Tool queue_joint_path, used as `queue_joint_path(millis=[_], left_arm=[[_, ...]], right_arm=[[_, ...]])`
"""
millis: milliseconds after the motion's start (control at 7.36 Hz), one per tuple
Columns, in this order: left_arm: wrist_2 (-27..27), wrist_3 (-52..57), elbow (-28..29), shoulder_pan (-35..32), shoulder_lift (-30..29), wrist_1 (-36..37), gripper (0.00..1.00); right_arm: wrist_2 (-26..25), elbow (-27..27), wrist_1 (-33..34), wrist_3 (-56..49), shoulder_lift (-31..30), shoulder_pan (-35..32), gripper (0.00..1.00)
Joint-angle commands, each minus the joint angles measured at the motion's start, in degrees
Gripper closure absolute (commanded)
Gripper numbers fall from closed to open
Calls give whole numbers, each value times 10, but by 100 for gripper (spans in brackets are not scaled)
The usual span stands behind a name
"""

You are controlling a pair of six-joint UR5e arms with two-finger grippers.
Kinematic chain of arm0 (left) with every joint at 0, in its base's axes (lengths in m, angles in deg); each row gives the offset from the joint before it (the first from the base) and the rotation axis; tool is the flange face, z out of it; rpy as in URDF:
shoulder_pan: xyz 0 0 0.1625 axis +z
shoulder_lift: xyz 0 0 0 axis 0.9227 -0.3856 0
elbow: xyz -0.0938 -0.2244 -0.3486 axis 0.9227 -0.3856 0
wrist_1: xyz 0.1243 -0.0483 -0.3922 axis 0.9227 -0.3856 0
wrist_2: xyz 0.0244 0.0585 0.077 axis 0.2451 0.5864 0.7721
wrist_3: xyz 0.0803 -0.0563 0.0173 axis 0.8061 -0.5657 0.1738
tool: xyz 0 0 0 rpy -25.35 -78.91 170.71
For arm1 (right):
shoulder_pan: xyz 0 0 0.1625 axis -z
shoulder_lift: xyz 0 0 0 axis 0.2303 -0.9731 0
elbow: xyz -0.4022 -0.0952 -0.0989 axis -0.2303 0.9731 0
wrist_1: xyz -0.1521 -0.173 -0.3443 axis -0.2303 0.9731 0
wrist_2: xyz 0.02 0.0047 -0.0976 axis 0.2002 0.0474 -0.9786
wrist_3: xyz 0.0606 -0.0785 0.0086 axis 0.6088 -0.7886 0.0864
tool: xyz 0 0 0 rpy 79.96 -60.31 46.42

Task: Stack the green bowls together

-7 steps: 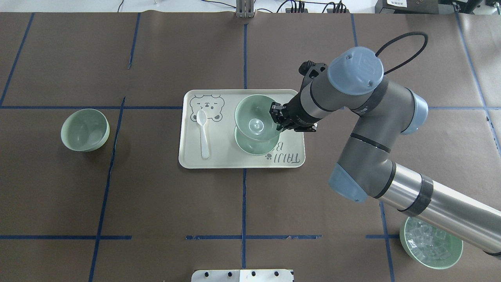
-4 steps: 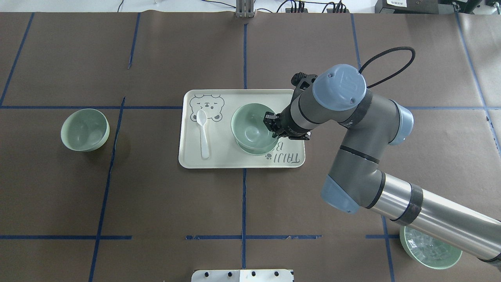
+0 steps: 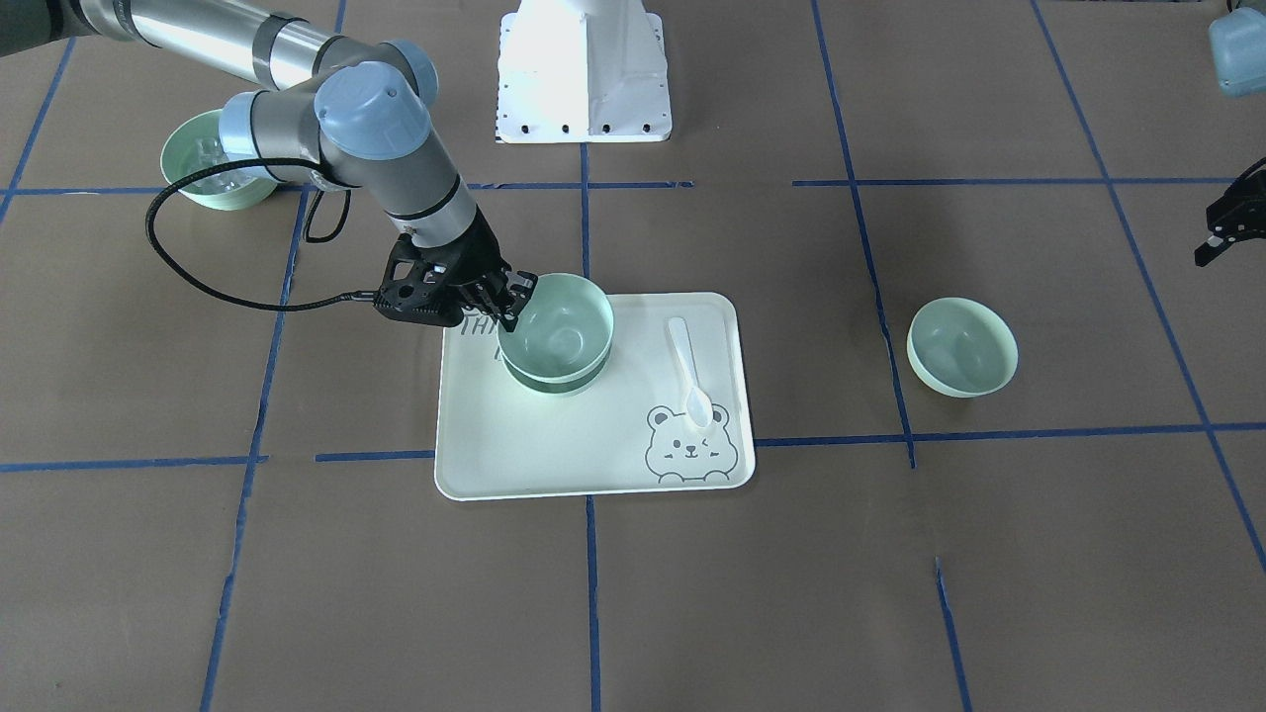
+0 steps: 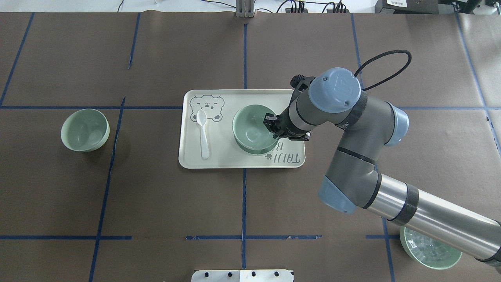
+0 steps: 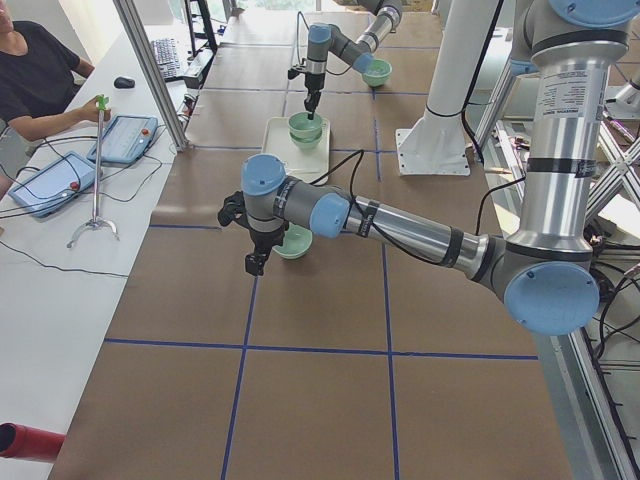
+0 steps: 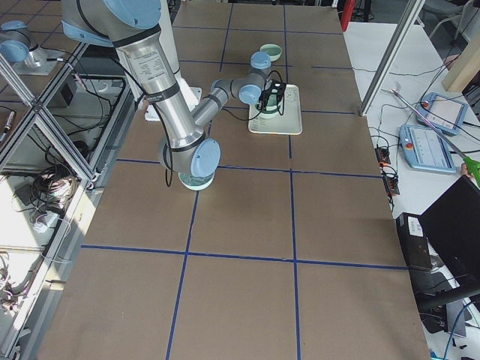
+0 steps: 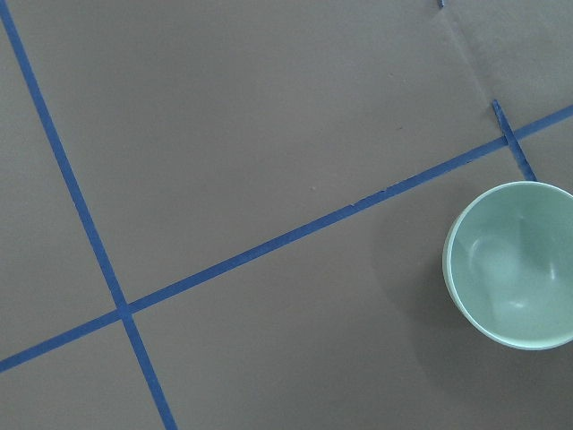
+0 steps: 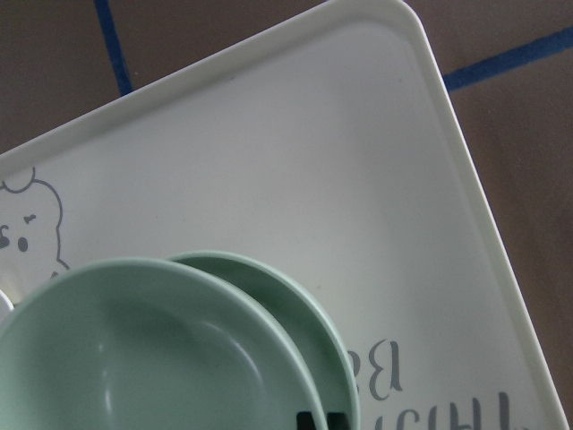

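Observation:
Two green bowls sit nested on the bear-print tray [image 4: 219,156]: the upper bowl [image 4: 250,125] rests inside the lower bowl [image 4: 255,151]. My right gripper [image 4: 272,127] is shut on the upper bowl's right rim. The right wrist view shows the upper bowl [image 8: 134,358] and the lower bowl's rim [image 8: 304,305] offset beside it. The third green bowl [image 4: 85,130] stands alone on the table at the far left, upright and empty. My left gripper [image 3: 1226,227] hangs above the table beyond that bowl [image 3: 961,346], only partly seen. I cannot tell whether it is open.
A white spoon [image 4: 202,133] lies on the tray left of the stacked bowls. A green bowl of clear ice-like cubes [image 4: 430,252] stands at the near right, partly under my right arm. The robot base plate [image 4: 242,275] is at the near edge.
My right gripper has lowered the held bowl from above the tray down into the bowl on the tray. The far-left bowl has not moved.

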State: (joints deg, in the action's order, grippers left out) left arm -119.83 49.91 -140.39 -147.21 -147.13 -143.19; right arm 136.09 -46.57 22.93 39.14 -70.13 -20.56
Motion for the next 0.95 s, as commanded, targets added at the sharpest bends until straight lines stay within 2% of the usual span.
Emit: queue_joint_path(millis=[0, 136, 408, 544, 816], left_arm=[[0, 0, 0, 0, 0, 1, 0], [0, 0, 1, 0, 0, 0, 0], [0, -11, 9, 24, -2, -27, 0], [3, -100, 9, 53, -3, -63, 0], [6, -326, 16, 136, -3, -134, 0]], right_arm=[[-2, 12, 1, 0, 8, 0, 55], [-2, 12, 0, 0, 8, 0, 1], [7, -2, 0, -3, 3, -12, 0], [16, -18, 1, -5, -2, -29, 0], [120, -73, 11, -17, -60, -127, 0]])
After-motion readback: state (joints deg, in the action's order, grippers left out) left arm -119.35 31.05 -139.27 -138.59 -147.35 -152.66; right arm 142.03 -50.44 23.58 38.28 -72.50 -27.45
